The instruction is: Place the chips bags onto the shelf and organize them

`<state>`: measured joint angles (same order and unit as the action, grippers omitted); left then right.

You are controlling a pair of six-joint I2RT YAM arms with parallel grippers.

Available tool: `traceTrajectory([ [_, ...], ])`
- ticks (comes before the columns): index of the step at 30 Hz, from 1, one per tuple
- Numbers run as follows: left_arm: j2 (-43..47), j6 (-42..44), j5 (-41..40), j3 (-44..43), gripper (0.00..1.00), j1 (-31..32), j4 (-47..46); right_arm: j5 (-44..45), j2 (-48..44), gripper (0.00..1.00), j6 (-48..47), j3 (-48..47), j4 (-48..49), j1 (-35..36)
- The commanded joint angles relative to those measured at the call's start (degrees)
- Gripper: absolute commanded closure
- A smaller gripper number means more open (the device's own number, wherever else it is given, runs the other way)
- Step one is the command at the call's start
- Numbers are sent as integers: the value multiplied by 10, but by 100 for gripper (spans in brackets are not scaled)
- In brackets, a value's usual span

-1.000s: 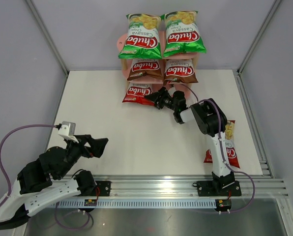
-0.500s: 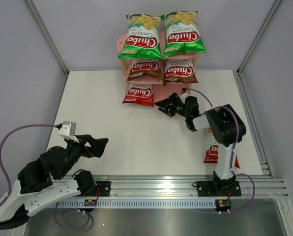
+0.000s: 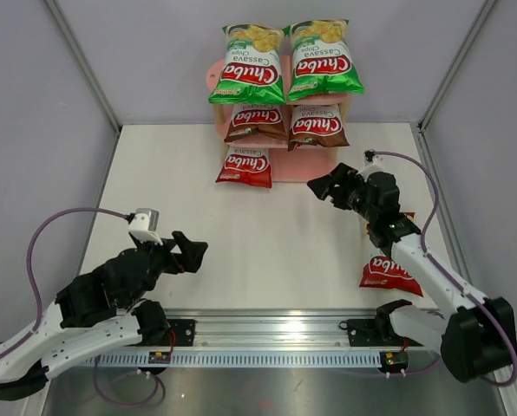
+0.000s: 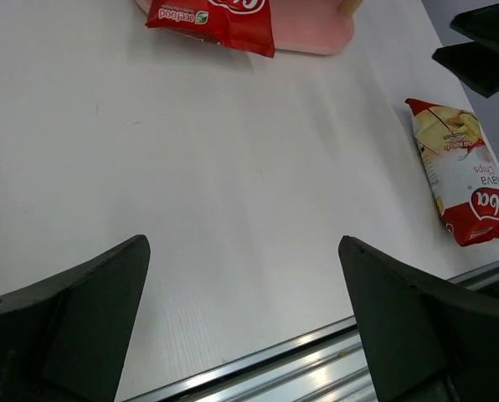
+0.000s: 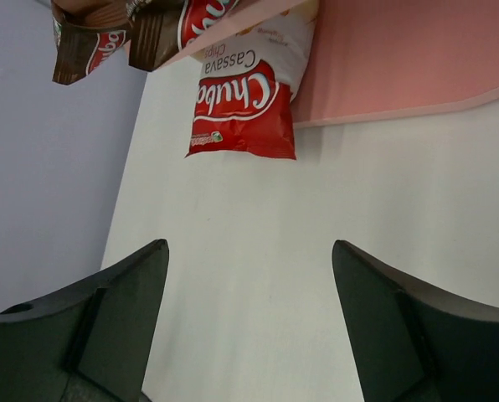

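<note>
Where the loose red bag [image 3: 387,272] lies: flat on the desk [image 3: 172,173] at the near right, partly under my right arm in the top view and well apart from the shelf [image 3: 281,166].
Shelf: far centre, with two green bags [image 3: 247,62] on top and two brown bags [image 3: 256,121] in the middle. One red bag [image 3: 245,165] sits at the left of the bottom tier [image 3: 315,165], whose right half is bare.
Right pincer [image 3: 323,180]: released, jaws wide, nothing between them, hanging over the desk just near of that bare half.
Left pincer [image 3: 193,251]: released too and empty, raised at the near left, facing across the desk.
Handling: I judge the loose bag to be light, air-puffed and soft. Its glossy film could slide, and the chips inside would crush under a hard squeeze.
Hold: I would pinch a crimped end seam or a long side edge, taking film and not the belly.
Next: my right arm is the nearer one, so it should swing to the near right, then carry the bag to the free bottom slot.
</note>
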<state>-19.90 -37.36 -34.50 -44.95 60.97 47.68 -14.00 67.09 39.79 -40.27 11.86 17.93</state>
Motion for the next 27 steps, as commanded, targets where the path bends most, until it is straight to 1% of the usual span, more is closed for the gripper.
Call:
traceTrajectory([
  [1, -36, -24, 36, 24, 1, 2, -101, 102, -88, 12, -89, -17, -205, -2],
  [3, -72, -36, 54, 35, 1, 2, -132, 122, -120, 9, -103, -17, -260, -2],
  [4, -85, -41, 71, 39, 1, 2, -164, 130, -150, 7, -110, -19, -280, -3],
  [5, -116, -46, 83, 43, 1, 2, -186, 136, -165, 6, -112, -21, -300, -2],
  [6, -134, -46, 100, 46, 1, 2, -209, 156, -180, 2, -112, -23, -334, -2],
  [7, -151, -46, 132, 49, 1, 2, -259, 166, -209, 1, -104, -29, -352, -2],
  [8, -176, -46, 149, 49, 1, 2, -284, 172, -224, 1, -99, -33, -371, -3],
  [9, -220, -46, 170, 48, 1, 2, -311, 173, -238, 1, -96, -36, -398, -2],
  [10, -248, -45, 209, 40, 1, 2, -359, 172, -268, 1, -90, -41, -409, -2],
  [11, -274, -49, 227, 32, 1, 2, -380, 169, -285, 1, -89, -43, -420, -2],
  [12, -327, -51, 245, 27, 1, 2, -401, 173, -301, 1, -85, -45, -441, -2],
  [13, -352, -54, 279, 22, 1, 2, -445, 174, -330, 1, -76, -51, -451, -1],
  [15, -405, -65, 311, 0, 1, 2, -478, 188, -359, 0, -68, -68, -489, -2],
  [16, -456, -69, 341, -8, 1, 3, -519, 194, -383, 0, -67, -76, -503, -2],
  [18, -513, -83, 382, -40, 1, 3, -551, 206, -404, 0, -69, -100, -540, -2],
  [19, -568, -89, 419, -51, 1, 4, -582, 209, -425, 1, -70, -107, -551, -2],
  [20, -594, -97, 440, -63, 1, 6, -594, 209, -435, 0, -69, -113, -560, -2],
  [22, -648, -107, 481, -103, 1, 13, -623, 215, -464, 0, -63, -125, -583, -2],
  [23, -695, -119, 490, -118, 1, 15, -631, 213, -473, 1, -62, -129, -590, -2],
  [24, -724, -126, 502, -142, 1, 19, -655, 211, -480, 1, -62, -137, -604, -2],
  [25, -748, -133, 526, -158, 1, 23, -664, 209, -491, 1, -63, -140, -610, -1],
  [26, -799, -148, 541, -173, 1, 25, -674, 209, -494, 0, -66, -143, -616, -2],
  [27, -824, -155, 575, -207, 1, 29, -696, 212, -499, 1, -69, -149, -626, -2],
])
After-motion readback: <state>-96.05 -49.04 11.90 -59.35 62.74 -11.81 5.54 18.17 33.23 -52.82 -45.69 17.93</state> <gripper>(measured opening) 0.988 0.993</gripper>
